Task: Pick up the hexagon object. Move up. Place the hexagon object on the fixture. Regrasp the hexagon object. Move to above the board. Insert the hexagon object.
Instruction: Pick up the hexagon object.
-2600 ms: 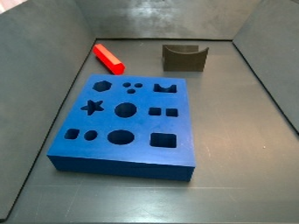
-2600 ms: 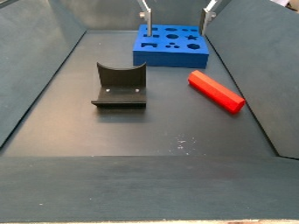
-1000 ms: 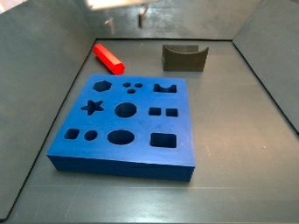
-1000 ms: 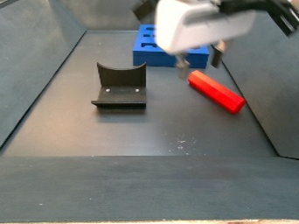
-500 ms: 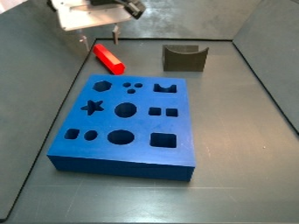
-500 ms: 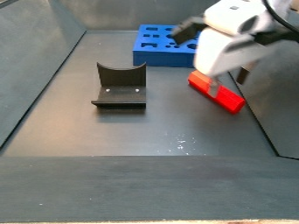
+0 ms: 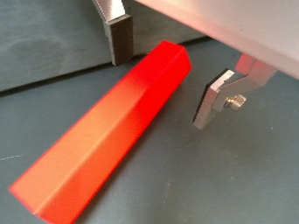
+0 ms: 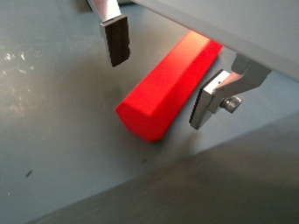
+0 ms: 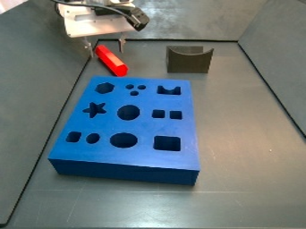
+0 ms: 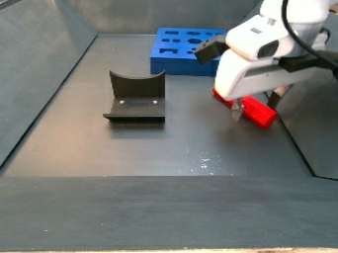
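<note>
End effector (image 7: 163,80) open wide, holding nothing, fingers straddling hexagon object (image 7: 111,140), which lies flat on the floor left of fixture (image 9: 189,59), beyond board (image 9: 129,121). Looks rigid, light, smooth-faced; grip mid-length across opposite flats.

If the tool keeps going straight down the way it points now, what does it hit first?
Probably the floor. In both wrist views the open tool straddles the hexagon object, one finger on each side with gaps, so the peg would pass between them. How far there is left to go is unclear.
</note>
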### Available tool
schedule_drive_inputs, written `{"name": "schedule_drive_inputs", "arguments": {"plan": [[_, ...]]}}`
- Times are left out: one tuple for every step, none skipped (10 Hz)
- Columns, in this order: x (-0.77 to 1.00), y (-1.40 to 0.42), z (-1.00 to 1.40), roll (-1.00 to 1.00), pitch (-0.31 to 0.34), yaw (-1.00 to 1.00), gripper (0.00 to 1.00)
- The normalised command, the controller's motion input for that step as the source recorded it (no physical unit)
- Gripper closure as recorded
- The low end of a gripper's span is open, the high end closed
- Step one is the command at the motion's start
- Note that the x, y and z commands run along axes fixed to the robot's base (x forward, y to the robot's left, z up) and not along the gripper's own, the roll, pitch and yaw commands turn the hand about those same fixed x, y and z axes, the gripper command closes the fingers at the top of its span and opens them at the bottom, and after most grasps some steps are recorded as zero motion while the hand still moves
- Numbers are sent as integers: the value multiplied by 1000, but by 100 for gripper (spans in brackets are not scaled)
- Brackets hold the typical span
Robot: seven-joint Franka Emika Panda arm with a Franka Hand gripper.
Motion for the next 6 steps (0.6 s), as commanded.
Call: {"name": "schedule_drive_inputs", "arguments": {"plan": [[-406, -11, -923, 64, -159, 237, 0], [-97, 0, -71, -1, -86, 169, 0], [23, -14, -51, 0, -17, 0, 0], [-63, -89, -357, -1, -179, 0, 0], [0, 0, 0, 0, 0, 0, 100], [0, 0, 0, 0, 0, 0, 100]]}}
